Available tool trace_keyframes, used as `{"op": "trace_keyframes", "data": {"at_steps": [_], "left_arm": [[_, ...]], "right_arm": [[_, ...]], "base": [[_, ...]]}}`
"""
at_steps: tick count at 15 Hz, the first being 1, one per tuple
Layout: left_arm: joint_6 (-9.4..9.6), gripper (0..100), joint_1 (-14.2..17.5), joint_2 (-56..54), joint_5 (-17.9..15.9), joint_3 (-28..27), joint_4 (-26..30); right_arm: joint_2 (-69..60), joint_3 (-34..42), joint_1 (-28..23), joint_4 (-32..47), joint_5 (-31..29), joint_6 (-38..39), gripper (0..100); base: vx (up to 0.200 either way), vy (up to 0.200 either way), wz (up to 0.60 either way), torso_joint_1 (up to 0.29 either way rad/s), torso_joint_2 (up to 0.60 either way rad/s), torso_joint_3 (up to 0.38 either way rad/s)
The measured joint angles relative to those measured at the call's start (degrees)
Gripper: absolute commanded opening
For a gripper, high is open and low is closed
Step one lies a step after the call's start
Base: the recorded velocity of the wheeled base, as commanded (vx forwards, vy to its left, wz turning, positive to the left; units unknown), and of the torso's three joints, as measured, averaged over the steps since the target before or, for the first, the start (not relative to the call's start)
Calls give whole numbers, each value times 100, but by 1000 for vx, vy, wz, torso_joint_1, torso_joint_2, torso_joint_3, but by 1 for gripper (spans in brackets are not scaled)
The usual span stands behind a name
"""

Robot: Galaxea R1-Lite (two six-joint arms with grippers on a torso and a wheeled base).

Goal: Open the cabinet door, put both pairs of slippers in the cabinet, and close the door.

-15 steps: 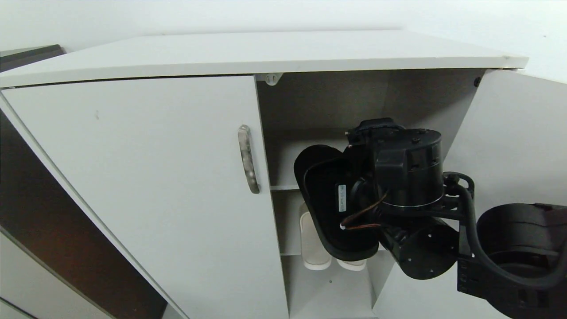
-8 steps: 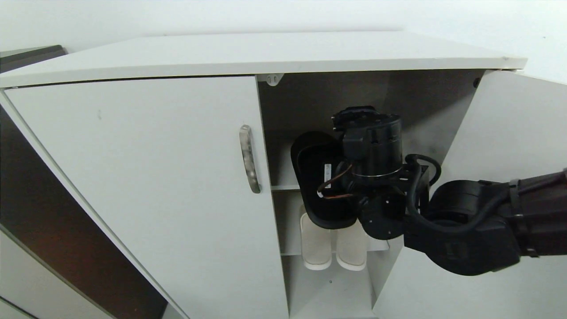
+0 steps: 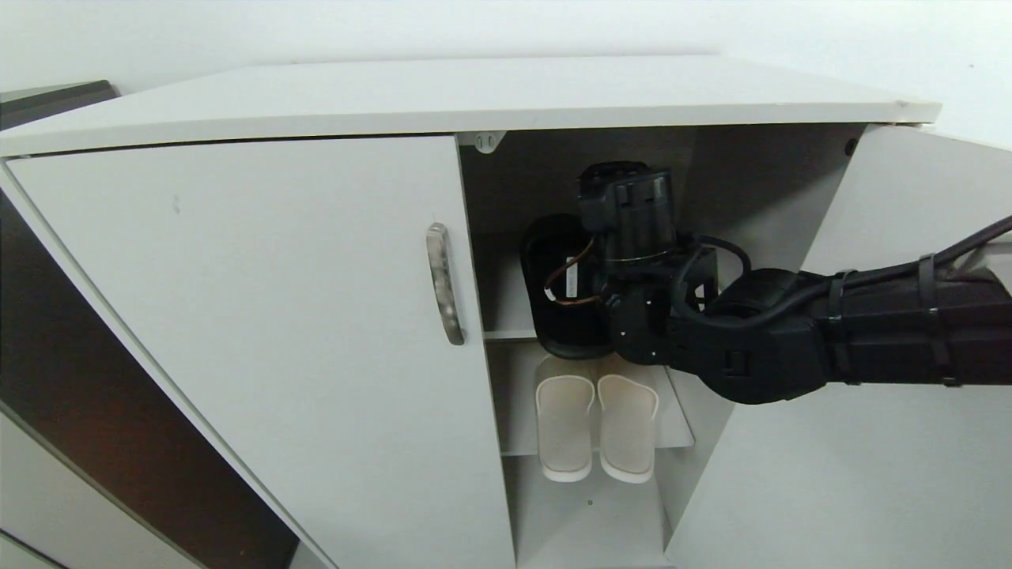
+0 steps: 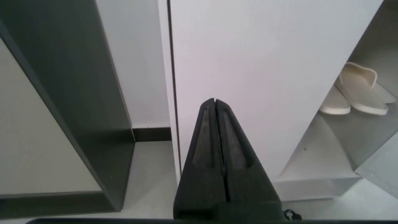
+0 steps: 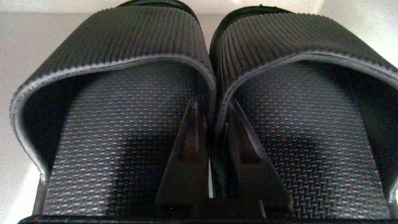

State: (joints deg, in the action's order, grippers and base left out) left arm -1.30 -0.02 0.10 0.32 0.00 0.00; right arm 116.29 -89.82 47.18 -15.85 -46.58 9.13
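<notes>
The white cabinet [image 3: 474, 95] stands with its right door [image 3: 893, 261] swung open. My right gripper [image 5: 211, 109] is shut on the touching inner edges of the black slippers [image 5: 124, 149], one slipper on either side of the fingers. My right arm holds the black slippers [image 3: 553, 276] inside the cabinet, at the level of the upper shelf [image 3: 506, 334]. The white slippers [image 3: 597, 427] lie side by side on the shelf below, toes inward. My left gripper [image 4: 214, 102] is shut on nothing, low in front of the closed left door [image 4: 249, 74], with the white slippers [image 4: 354, 93] off to one side.
The left door [image 3: 277, 316] is closed and carries a metal handle [image 3: 444, 283]. A bottom compartment [image 3: 589, 521] lies under the white slippers. A dark panel [image 3: 71, 356] stands left of the cabinet. Bare floor [image 4: 149, 174] lies by its base.
My right arm has carried the black slippers deeper into the cabinet, from in front of the white slippers, at upper shelf level. The white slippers are now uncovered.
</notes>
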Motion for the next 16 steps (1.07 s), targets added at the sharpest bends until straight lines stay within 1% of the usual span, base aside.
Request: {"op": "trace_keyframes", "data": {"at_steps": [4,10,11,16], "left_arm": [[0,0,0,0,0,0,0],[0,0,2,0,0,0,0],[0,0,2,0,0,0,0],[0,0,2,0,1,0,0]], "right_arm": [[278,-349,-149,35,0,0,0],[413,-414,-208,33,0,0,0],[414,-414,-212,33,0,4,100],[414,-380,-208,28,0,17,100]], "base": [[0,0,0,0,0,0],[0,0,0,0,0,0],[0,0,0,0,0,0],[0,0,0,0,0,0]]}}
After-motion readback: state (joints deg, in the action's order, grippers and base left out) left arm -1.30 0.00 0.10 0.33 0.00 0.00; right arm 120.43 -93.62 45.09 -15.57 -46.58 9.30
